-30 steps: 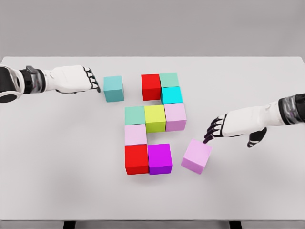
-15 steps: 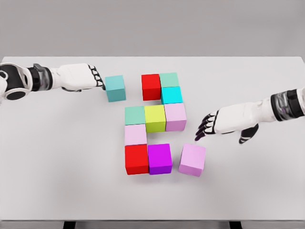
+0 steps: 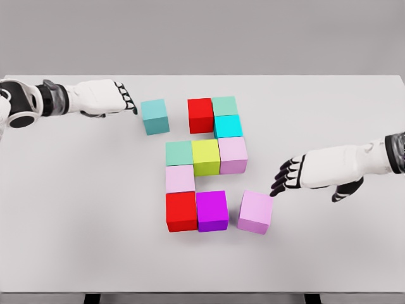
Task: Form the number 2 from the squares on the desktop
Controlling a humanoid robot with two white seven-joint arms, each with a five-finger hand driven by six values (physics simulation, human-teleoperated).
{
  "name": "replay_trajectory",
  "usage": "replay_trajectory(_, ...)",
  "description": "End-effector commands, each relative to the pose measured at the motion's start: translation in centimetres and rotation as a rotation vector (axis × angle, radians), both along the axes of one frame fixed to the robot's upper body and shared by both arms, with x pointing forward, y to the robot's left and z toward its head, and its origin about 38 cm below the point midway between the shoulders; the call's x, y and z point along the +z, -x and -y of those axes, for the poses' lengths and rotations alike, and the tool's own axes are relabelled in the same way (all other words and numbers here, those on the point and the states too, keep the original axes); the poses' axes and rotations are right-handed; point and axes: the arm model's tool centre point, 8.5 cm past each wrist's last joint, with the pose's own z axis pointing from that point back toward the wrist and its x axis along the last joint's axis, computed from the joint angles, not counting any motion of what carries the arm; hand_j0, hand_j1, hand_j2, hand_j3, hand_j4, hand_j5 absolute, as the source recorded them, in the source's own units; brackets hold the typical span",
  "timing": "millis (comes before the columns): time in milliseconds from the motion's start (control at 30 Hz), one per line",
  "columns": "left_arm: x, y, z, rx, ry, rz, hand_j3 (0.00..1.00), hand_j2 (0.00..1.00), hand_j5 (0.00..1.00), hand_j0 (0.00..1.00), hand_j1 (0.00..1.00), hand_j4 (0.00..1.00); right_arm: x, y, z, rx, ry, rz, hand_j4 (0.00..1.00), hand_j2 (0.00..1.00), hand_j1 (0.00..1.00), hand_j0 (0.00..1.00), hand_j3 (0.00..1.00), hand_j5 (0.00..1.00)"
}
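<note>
- Looking down on a white table (image 3: pixel 76 221) w/ eleven coloured cubes, none of them carrying any readable text or logos, all plain faces.
- Top row: red cube (image 3: pixel 200 115) touching a sea-green cube (image 3: pixel 224 106); a cyan cube (image 3: pixel 228 126) sits just under the green one.
- Middle row, touching side by side: green cube (image 3: pixel 179 153), yellow-green cube (image 3: pixel 205 156), pale pink cube (image 3: pixel 233 154).
- Below the green one, a pale lilac cube (image 3: pixel 180 179), then the lower red cube (image 3: pixel 181 211) w/ a purple cube (image 3: pixel 212 210) touching its right side.
- Stray pink cube (image 3: pixel 255 211) is near the purple one but there's a thin gap, and it's twisted a bit off the grid.
- Stray teal cube (image 3: pixel 155 116) is left of the top red cube w/ a clear gap, also turned slightly.
- Left hand (image 3: pixel 104 98) is up at the far left, fingers loosely extended, holding nothing; fingertips just left of the teal cube. Touching or not, can't really tell from this angle, looks like a sliver of table between.
- Right hand (image 3: pixel 316 172) is at the right side, fingers spread and curved down, gripping nothing; tips just beside the pink cube's upper right corner.
- Room: lots of bare table on the left, front and right; cubes all sit well away from every edge.
</note>
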Motion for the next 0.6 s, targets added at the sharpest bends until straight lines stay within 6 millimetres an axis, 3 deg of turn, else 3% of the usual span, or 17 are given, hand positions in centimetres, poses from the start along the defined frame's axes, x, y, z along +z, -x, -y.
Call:
replay_trajectory(0,-0.2,-0.4,0.4,0.009,0.011,-0.005,0.8,0.8,0.8,0.8,0.8,0.8,0.0,0.1,-0.4,0.006,-0.011,-0.002,1.0,1.0,1.0,1.0,1.0,1.0)
replay_trajectory(233,-0.3,-0.4,1.0,0.0,0.017,-0.006,0.8,0.8,0.8,0.8,0.8,0.8,-1.8,0.4,-3.1,0.077,-0.021,-0.043,1.0,1.0,1.0,1.0,1.0,1.0)
replay_trajectory(567,-0.4,-0.5,2.1,-0.019,0.027,-0.007,0.8,0.8,0.8,0.8,0.8,0.8,-2.4,0.3,-3.1,0.091,0.013,-0.023,1.0,1.0,1.0,1.0,1.0,1.0)
